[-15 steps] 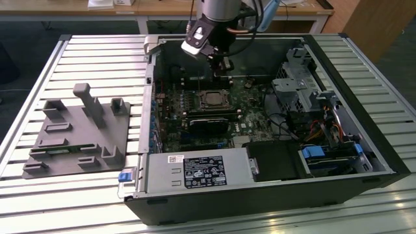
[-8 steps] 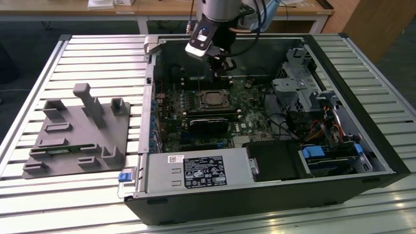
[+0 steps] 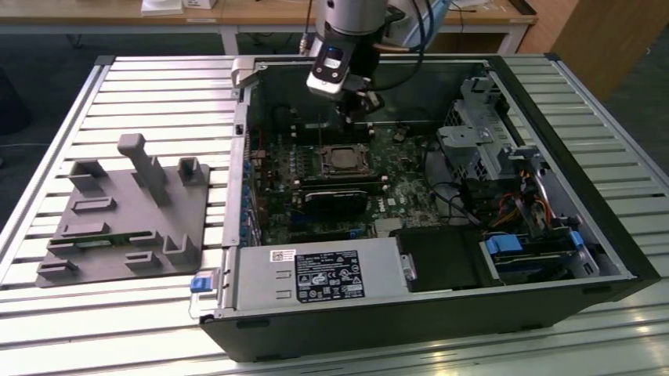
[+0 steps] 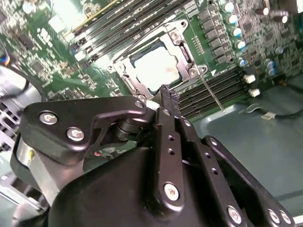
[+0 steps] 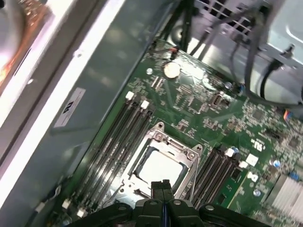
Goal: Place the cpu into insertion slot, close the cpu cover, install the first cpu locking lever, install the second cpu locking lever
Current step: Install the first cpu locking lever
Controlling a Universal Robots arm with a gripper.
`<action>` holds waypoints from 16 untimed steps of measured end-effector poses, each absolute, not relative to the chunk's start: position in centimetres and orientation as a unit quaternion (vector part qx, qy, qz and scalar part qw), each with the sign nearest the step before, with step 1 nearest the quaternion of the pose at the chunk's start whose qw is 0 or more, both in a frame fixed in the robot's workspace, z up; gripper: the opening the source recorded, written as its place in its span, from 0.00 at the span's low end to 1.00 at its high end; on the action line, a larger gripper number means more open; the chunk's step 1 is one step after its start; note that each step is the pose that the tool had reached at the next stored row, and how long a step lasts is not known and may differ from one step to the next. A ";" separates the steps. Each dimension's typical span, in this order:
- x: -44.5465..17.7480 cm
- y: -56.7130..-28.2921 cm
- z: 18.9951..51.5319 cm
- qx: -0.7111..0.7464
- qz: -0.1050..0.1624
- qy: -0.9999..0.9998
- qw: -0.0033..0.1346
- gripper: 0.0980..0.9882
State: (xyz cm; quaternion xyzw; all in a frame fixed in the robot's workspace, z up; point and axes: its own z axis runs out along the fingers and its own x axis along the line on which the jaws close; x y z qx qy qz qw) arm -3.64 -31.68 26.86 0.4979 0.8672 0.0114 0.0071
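The flat square silver-grey cpu (image 4: 156, 66) lies seated on the green motherboard (image 5: 208, 118). The thin silver metal cpu cover (image 5: 175, 145) lies flat around it as a frame. A thin silver lever (image 4: 211, 94) angles away from the cover's corner, across long black memory slots (image 5: 118, 135). The black claw (image 5: 161, 185), fingers pressed together on nothing, hangs just above the cover's edge. The open black computer case (image 3: 418, 329) rests on a slatted metal desk (image 3: 157, 86).

The arm (image 3: 350, 19) is a silver-grey cylinder with black cables (image 3: 421, 27) looping beside it. Below it sits a pale wrist block (image 3: 330, 69) with a small blue patch. The gripper (image 4: 169, 96) is matte black, built of angular linkage bars fastened with round silver screws (image 4: 171, 190) and ending in slim fingertips (image 4: 164, 98).
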 end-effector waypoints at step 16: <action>-3.6 -31.7 26.9 0.366 0.012 0.930 0.005 0.01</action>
